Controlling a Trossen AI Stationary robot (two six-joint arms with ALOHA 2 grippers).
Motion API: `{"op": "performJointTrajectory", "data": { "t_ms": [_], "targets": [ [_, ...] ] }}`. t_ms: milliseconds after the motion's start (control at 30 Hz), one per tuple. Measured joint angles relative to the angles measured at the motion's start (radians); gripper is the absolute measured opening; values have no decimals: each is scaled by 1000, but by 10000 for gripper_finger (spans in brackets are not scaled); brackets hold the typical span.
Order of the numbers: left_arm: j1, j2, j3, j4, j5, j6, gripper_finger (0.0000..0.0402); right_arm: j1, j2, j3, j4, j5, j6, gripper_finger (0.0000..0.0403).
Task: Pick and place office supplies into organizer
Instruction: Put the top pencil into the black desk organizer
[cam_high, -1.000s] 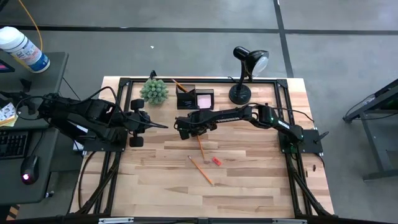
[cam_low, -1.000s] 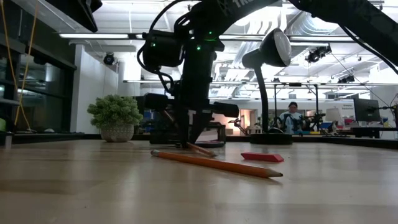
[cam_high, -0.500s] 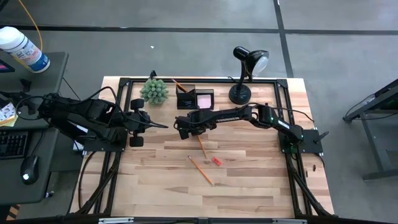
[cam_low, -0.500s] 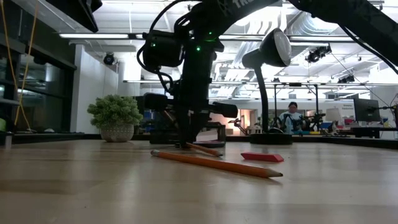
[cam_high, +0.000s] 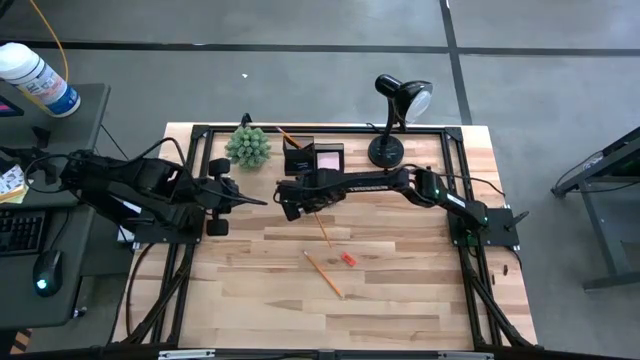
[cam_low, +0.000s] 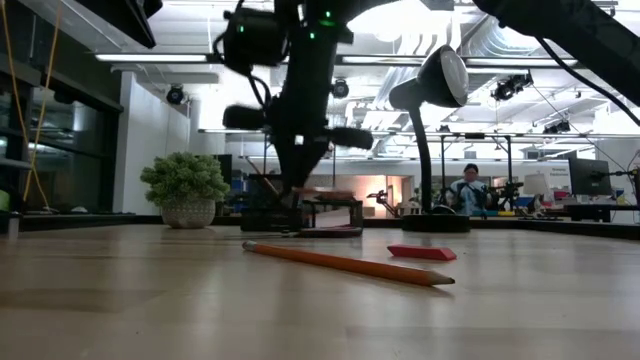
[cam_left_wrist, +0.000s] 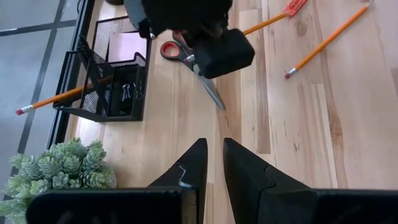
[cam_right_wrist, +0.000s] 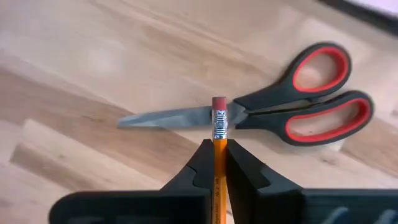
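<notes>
My right gripper (cam_right_wrist: 219, 146) hangs over the middle of the table (cam_high: 296, 198), shut on an orange pencil (cam_high: 322, 228). Directly beneath it lie the black-and-red-handled scissors (cam_right_wrist: 298, 112), flat on the wood. A second pencil (cam_high: 323, 274) and the red eraser (cam_high: 347, 259) rest nearer the front edge. The black organizer (cam_high: 312, 158) stands behind, holding a pink pad (cam_left_wrist: 127, 46) and a slanting pencil (cam_left_wrist: 56, 99). My left gripper (cam_high: 262, 203) waits to the left with only a thin slit between its fingers, holding nothing. My right gripper pinches the pencil between its two fingers just behind the metal ferrule (cam_right_wrist: 219, 134), so the eraser tip (cam_right_wrist: 219, 102) pokes out past them. The fingers come from above, pointing down. The shaft trails toward the near edge (cam_left_wrist: 264, 22). In the low view it is off the wood.
A black desk lamp (cam_high: 392, 120) and a green spiky plant (cam_high: 248, 147) flank the organizer at the far edge. A dark frame rail (cam_high: 455, 180) borders the table. Bare wood (cam_high: 400, 300) stretches along the near side. A person sits in the room beyond (cam_low: 468, 190).
My right gripper has risen from the table, now shut on the pencil, and shifted slightly toward the organizer. The pencil, whose length lay on the wood before, has come up with it. The scissors stayed where they were.
</notes>
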Motion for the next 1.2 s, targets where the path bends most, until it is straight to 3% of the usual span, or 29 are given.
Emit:
{"op": "performJointTrajectory", "data": {
  "t_ms": [367,600,967,1200],
  "targets": [
    [0,-81,0,2,-4,-8,42,-33,0,197,-80,129,-80,12],
    [0,-152,0,3,7,-10,42,-103,-27,205,80,217,-162,12],
    [0,-176,0,55,-22,42,42,-184,-29,205,527,210,-708,12],
    [0,-169,0,74,-10,45,42,-254,-30,205,687,56,-994,12]
  ]
}}
